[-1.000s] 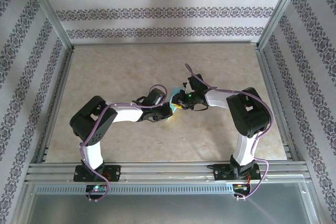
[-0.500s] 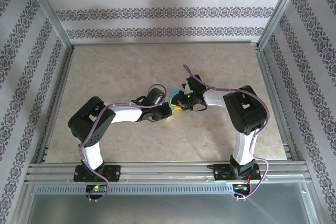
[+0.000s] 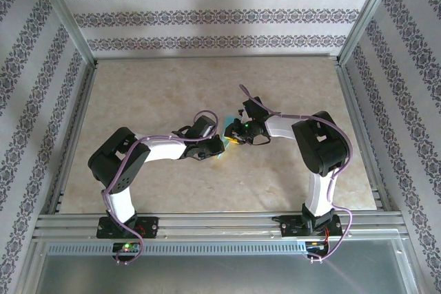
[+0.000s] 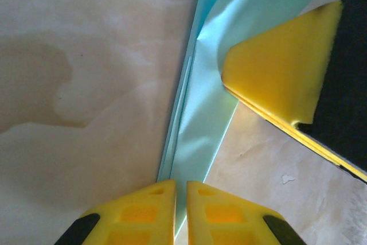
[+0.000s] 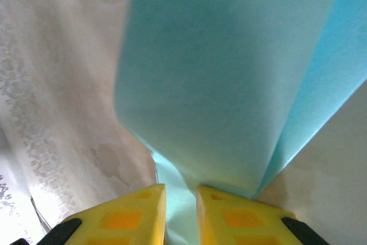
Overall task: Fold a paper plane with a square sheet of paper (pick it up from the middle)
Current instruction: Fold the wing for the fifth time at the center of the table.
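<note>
The table (image 3: 151, 87) is a pale marbled slab. My left arm (image 3: 124, 163) and right arm (image 3: 320, 142) bend inward over its middle, so the left gripper (image 3: 219, 148) and right gripper (image 3: 234, 137) meet nose to nose there. The plane (image 3: 223, 124) sits between them. From above it is only slivers of light blue beside the black wrist parts, and my own hardware covers most of it.

From my left wrist the plane (image 4: 200, 124) is a long, narrow band of glossy light-blue paper. A sharp crease runs along its length and thin layered edges show on its left side. It reaches from the top of the view down to my fingertips, and its upper end is cut off. From my right wrist the plane (image 5: 229, 73) is a broad blue fold, out of focus, paler on its left face and deeper blue on its right. The frame cuts off its far end.

My right gripper (image 5: 180, 196) stands narrow, with paper filling the gap between its fingers, but it is not yet clamped on the plane. One of its yellow fingers (image 4: 275, 78) lies against the plane's upper part. My left gripper (image 4: 180, 190) has its fingers almost together, leaving a thin slit. The plane's lower end runs into that slit, but I cannot tell whether the pads pinch it.
</note>
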Controlling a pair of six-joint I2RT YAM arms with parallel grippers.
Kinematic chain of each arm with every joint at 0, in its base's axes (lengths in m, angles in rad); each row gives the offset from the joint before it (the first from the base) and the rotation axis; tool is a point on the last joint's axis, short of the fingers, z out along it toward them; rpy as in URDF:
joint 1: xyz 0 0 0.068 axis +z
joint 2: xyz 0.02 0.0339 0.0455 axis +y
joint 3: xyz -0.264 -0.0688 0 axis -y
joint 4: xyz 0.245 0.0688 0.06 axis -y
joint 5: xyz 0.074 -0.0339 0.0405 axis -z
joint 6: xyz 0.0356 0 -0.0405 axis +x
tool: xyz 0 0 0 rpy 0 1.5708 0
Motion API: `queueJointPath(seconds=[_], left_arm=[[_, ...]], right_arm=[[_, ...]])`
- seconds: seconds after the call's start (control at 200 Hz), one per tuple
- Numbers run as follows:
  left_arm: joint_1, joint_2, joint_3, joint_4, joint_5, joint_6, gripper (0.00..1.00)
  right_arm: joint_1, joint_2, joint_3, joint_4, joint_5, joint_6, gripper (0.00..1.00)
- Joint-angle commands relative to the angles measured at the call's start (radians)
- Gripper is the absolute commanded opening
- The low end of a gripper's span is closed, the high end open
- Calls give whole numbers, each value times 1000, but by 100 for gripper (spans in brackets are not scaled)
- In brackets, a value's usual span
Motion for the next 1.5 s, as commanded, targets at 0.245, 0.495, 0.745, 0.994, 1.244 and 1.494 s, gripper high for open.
queueJointPath(seconds=[0.245, 0.495, 0.745, 0.994, 1.244, 1.494], left_arm=[[-15, -104, 31, -20, -18, 48, 13], [-21, -29, 11, 109, 73, 3, 13], [-11, -5, -28, 123, 45, -22, 12], [3, 1, -62, 128, 27, -31, 12], [9, 3, -77, 119, 8, -31, 12], [11, 17, -76, 129, 17, -37, 12]], right_arm=[[7, 52, 6, -84, 87, 17, 24], [1, 70, 11, -108, 97, 37, 24], [-4, 84, 13, -130, 98, 39, 23], [-4, 88, 17, -145, 99, 31, 23], [-4, 94, 20, -156, 99, 26, 23], [-4, 95, 24, -161, 97, 21, 23]])
